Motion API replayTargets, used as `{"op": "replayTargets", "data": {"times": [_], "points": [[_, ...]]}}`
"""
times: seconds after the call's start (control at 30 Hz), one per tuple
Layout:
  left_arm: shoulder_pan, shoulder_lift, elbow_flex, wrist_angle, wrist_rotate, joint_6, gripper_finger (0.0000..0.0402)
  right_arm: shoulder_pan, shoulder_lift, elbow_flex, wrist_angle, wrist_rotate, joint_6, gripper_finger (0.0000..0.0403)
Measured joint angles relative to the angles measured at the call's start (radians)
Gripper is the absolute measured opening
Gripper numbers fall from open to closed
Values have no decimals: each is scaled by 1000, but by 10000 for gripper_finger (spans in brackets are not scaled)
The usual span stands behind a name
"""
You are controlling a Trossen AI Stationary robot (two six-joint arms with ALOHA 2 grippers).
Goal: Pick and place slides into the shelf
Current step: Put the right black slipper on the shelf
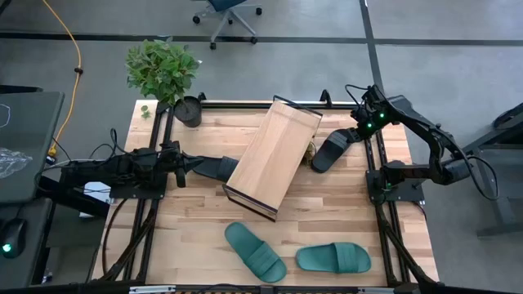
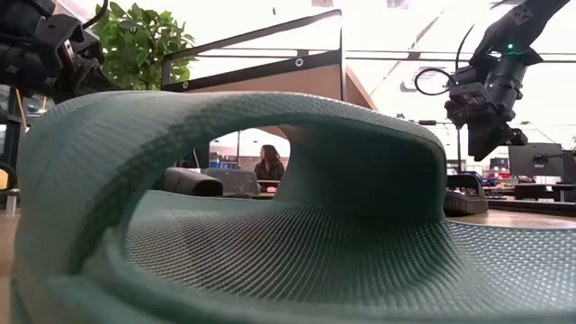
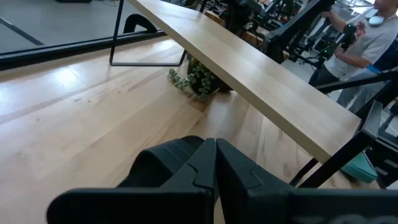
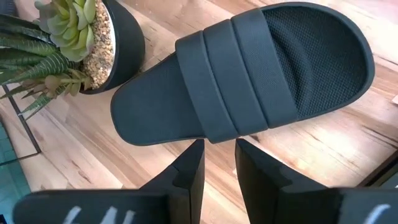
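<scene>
A light wooden table stands on a grey floor, with a leafy potted plant at its far left corner and an office chair beyond. The shelf, a slanted pale board on a dark frame, lies diagonally across the table's middle. Two teal slides rest on the near part of the table, well apart from the shelf. One black slide lies just beside the shelf's right edge, next to a small potted succulent. The right gripper hovers above this slide, fingers parted and grasping nothing. The other black slide lies against the shelf's left edge. The left gripper points at it, fingers pressed together and empty. A person sits in the room behind.
</scene>
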Motion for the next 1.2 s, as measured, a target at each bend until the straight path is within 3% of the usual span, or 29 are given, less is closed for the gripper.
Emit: {"op": "replayTargets", "data": {"times": [0.3,0.67,0.87,1.2], "points": [[0,12,0,0,0,-13,1,0,0,0,22,-10,4,91],[0,69,0,0,2,-15,1,0,49,2,157,-7,142,183],[0,71,0,0,4,-25,1,3,124,2,149,-6,115,188],[0,70,0,0,7,-35,1,7,141,2,181,25,133,189]]}}
